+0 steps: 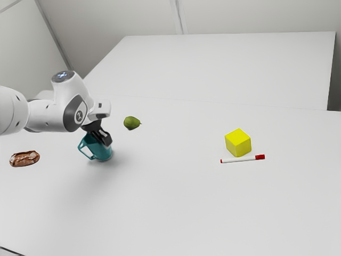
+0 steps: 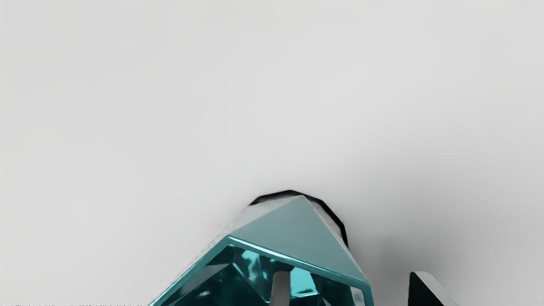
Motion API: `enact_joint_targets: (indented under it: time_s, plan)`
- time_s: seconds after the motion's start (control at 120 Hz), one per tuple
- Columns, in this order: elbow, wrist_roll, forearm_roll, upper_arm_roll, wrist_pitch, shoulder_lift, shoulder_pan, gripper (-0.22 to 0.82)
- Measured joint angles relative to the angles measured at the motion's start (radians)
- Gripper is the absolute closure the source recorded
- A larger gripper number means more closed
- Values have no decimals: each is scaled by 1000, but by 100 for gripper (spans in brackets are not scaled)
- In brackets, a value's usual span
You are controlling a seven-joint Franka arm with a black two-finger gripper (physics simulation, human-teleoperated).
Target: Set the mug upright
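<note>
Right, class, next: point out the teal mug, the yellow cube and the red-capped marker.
Teal mug (image 2: 295, 233): wrist view, outer wall.
Yellow cube (image 1: 237, 135): exterior view, top face.
Red-capped marker (image 1: 240, 159): exterior view, white barrel.

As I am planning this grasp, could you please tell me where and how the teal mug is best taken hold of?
I would take the mug by its wall near the rim, away from the handle, coming from above: its open mouth faces the gripper, so one finger can sit inside and the other outside that wall.
</note>
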Motion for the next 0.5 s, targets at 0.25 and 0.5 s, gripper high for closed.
enact_joint_targets:
  time_s: [0.25, 0.5]
  plan:
    - [58, -69, -4, 4, -25, -34, -1, 11]
    - [456, -153, 1, -74, -477, -119, 51, 3]
